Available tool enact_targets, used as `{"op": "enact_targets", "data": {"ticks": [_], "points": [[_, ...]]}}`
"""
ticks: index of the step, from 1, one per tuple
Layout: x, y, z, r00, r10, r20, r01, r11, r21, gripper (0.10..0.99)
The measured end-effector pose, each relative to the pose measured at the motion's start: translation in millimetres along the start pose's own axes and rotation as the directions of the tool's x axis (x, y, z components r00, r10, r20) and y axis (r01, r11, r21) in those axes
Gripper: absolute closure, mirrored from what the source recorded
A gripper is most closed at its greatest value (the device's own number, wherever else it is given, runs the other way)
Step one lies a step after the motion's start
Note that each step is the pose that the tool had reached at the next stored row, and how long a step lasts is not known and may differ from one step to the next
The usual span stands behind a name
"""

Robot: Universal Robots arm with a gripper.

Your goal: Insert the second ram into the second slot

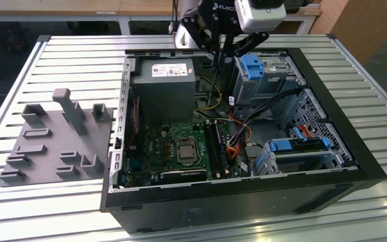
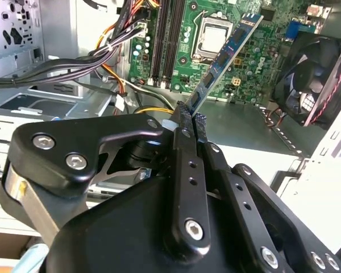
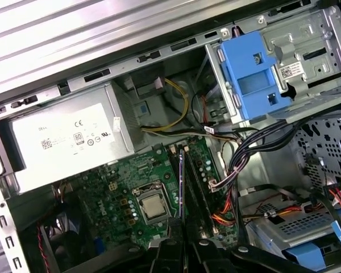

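Closest up is the gripper (image 2: 190, 116), jaws pressed together on one end of the second ram (image 2: 227, 54), so the blue strip sticks out over the open PC case (image 1: 328, 96). In the exterior view it hangs at the case's 12 o'clock, clear of the motherboard (image 1: 170, 146); the memory slots (image 1: 215, 143) sit nearer 6. Looks like the carry-over step, nothing seated yet. Seating will want the strip's edge dead parallel to the slot. Slatted metal table (image 1: 79, 55), grey fixture block (image 1: 52, 146) at 9 o'clock, wooden furniture (image 1: 358, 22) behind.
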State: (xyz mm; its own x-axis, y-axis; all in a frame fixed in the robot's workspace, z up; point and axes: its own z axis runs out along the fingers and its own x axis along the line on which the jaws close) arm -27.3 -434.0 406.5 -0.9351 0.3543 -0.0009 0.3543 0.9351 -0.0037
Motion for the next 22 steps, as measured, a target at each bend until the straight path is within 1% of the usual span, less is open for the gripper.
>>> {"op": "enact_targets", "data": {"ticks": [11,12,22], "points": [[0.0,0.0,0.0,0.9971,-0.076,0.0003,0.076,0.9971,0.000,0.949],[0.0,0.0,0.0,0.9947,-0.103,0.0004,0.103,0.9947,0.000,0.949],[0.0,0.0,1.2,0.9945,-0.105,0.0004,0.105,0.9945,0.000,0.949]]}}
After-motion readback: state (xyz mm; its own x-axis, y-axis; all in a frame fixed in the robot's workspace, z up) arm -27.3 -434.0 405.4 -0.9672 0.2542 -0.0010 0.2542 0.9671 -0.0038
